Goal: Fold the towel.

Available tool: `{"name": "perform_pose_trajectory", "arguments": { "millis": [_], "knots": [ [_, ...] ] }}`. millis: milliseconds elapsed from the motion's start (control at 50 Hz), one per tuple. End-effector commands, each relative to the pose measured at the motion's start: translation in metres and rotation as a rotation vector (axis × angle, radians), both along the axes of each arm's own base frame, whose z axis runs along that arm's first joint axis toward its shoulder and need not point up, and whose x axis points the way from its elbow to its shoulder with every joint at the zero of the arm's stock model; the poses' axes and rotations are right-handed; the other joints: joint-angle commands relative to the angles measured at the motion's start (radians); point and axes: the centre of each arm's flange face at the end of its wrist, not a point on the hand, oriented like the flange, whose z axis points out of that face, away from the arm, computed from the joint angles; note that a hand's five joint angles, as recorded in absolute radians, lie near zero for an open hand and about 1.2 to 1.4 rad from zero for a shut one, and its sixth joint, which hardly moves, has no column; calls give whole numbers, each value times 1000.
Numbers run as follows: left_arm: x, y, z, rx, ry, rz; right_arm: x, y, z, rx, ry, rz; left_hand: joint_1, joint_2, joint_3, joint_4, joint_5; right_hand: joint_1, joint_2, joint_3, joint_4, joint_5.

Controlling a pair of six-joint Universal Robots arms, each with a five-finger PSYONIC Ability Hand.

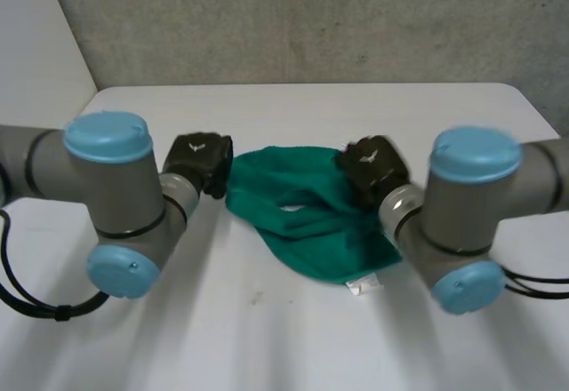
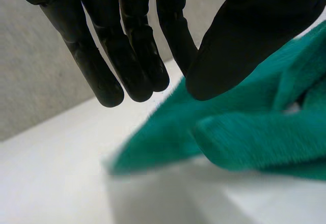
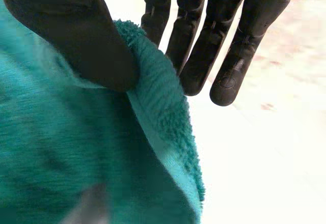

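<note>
A green towel (image 1: 311, 222) lies crumpled in the middle of the white table (image 1: 293, 107), its near part hanging forward with a white label (image 1: 363, 284) at the front edge. My left hand (image 1: 200, 162) is at the towel's left far corner. In the left wrist view, the towel (image 2: 244, 132) runs up behind the thumb (image 2: 244, 35), and the straight fingers (image 2: 127, 56) do not pinch it. My right hand (image 1: 373, 169) is at the right far corner. There the thumb (image 3: 76, 35) presses the towel's thick edge (image 3: 163, 102) against the fingers (image 3: 204, 46).
A grey wall stands behind the table's far edge. Both arms' wrists hang over the near half of the table, one on each side of the towel. Bare table surface lies beyond and in front of the towel.
</note>
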Motion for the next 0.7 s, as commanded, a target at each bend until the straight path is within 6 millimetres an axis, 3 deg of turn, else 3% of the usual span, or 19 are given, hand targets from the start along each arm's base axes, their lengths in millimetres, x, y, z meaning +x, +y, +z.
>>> {"name": "perform_pose_trajectory", "arguments": {
  "millis": [20,80,100,160,180,200,220,260,400,420,560,620,640,660,700],
  "knots": [
    [13,12,70,-140,89,12,-38,-15,79,-15,-304,-108,251,208,211,206,249,422,222,222,209,242],
    [16,17,82,-163,101,13,-42,-6,107,-41,-340,-73,251,208,211,206,249,422,222,222,209,242],
    [17,18,83,-166,103,13,-44,1,125,-62,-358,-41,251,208,211,206,249,422,222,222,209,242],
    [16,24,79,-152,96,4,-41,12,153,-118,-389,17,251,208,211,206,249,422,222,222,209,242],
    [15,26,77,-146,95,1,-41,17,171,-162,-409,43,251,208,211,206,249,422,222,222,209,242],
    [15,26,77,-146,95,1,-41,17,171,-162,-410,43,251,208,211,206,249,422,222,222,209,242],
    [15,28,74,-136,91,0,-41,19,180,-182,-419,56,71,28,31,26,69,422,222,222,209,242],
    [14,29,70,-124,85,0,-36,28,200,-224,-439,99,-825,-868,-865,-870,-827,422,222,222,209,242],
    [9,26,50,-60,103,1,-32,57,228,-271,-466,173,-923,-966,-963,-968,-925,422,222,222,209,242],
    [7,20,31,12,139,17,-32,58,231,-276,-468,176,-934,-978,-975,-980,-936,422,222,222,209,242],
    [4,26,26,84,219,11,-26,65,224,-247,-461,197,-958,-1001,-998,-1003,-960,422,222,222,209,242],
    [2,35,38,78,242,-20,-22,64,215,-219,-451,197,-958,-1001,-998,-1003,-960,422,222,222,209,242],
    [3,42,54,57,263,-32,-17,60,204,-187,-439,196,-958,-1001,-998,-1003,-960,422,222,222,209,242],
    [4,42,54,56,263,-32,-10,56,189,-146,-423,202,-958,-1001,-998,-1003,-960,422,222,222,209,242],
    [16,54,83,7,287,-16,-5,56,181,-124,-415,207,-958,-1001,-998,-1003,-960,422,222,222,209,242]
  ]
}}
